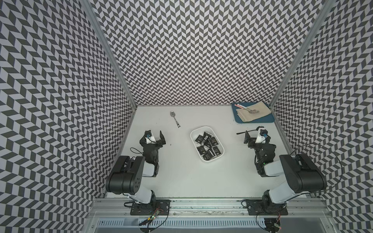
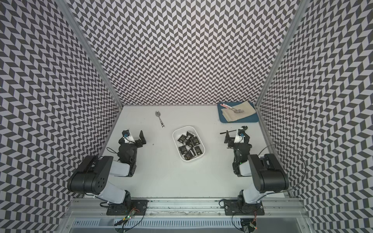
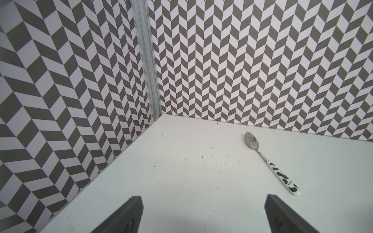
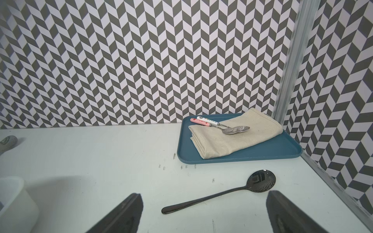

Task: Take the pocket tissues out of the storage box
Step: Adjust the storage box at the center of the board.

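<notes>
The white storage box [image 1: 191,139] [image 2: 174,141] sits mid-table, and both top views show it between my two arms. Several black pocket tissues [image 1: 210,147] [image 2: 190,146] with white lettering lie jumbled inside it. Well to the box's left, my left gripper [image 1: 154,135] [image 3: 203,198] stands open over bare table. On the box's right, my right gripper [image 1: 254,133] [image 4: 204,195] is open too, with nothing held. One corner of the box [image 4: 12,193] shows in the right wrist view.
A black spoon [image 4: 218,195] [image 1: 248,131] lies on the table beneath the right gripper's fingers. A cow-patterned spoon [image 1: 175,119] [image 3: 270,163] lies at the back left. A blue tray [image 1: 254,120] [image 4: 252,156] at the back right holds a beige cloth [image 4: 232,137] and two spoons. Patterned walls enclose three sides.
</notes>
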You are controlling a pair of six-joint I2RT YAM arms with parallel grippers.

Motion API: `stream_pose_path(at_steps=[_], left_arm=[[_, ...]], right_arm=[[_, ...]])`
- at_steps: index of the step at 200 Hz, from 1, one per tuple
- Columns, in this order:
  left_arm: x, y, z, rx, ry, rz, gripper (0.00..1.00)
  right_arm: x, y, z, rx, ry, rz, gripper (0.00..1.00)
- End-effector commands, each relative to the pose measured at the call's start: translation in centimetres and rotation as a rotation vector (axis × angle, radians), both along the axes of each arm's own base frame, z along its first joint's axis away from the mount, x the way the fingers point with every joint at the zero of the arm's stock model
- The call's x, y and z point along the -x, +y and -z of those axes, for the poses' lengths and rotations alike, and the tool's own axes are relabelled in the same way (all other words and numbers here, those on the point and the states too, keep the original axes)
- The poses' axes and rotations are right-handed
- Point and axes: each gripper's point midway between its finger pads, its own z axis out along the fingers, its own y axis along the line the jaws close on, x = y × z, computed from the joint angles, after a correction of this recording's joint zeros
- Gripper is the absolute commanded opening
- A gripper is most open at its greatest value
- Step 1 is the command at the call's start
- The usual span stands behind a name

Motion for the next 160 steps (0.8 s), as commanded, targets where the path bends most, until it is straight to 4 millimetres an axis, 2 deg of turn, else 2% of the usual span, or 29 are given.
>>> stream_pose_path(at_steps=[1, 130, 140, 146, 152, 160], left_arm=[[0.2, 0.0, -0.2, -0.002, -0.004, 0.007, 0.99], [0.2, -0.1, -0.4, -0.003, -0.009, 0.017, 0.99], [-0.7, -0.9, -1.0, -0.015, -0.002, 0.086, 0.99], [-1.9, -1.2, -1.2, -0.017, 0.043, 0.099, 0.99], [-2.9, -1.1, -0.7, -0.005, 0.123, 0.094, 0.99], [-3.5, -0.9, -1.1, -0.003, 0.157, 0.073, 0.99]], right_arm=[[0.0, 0.6, -1.2, 0.001, -0.039, -0.03, 0.99], [0.0, 0.5, -1.2, -0.003, -0.039, -0.026, 0.99], [-0.1, 0.7, -1.6, -0.002, -0.052, -0.038, 0.99], [-0.6, 1.1, -1.6, 0.008, -0.028, -0.056, 0.99], [-1.1, 1.3, -1.9, 0.017, -0.005, -0.067, 0.99], [-1.7, 1.4, -2.4, 0.022, 0.027, -0.075, 0.99]])
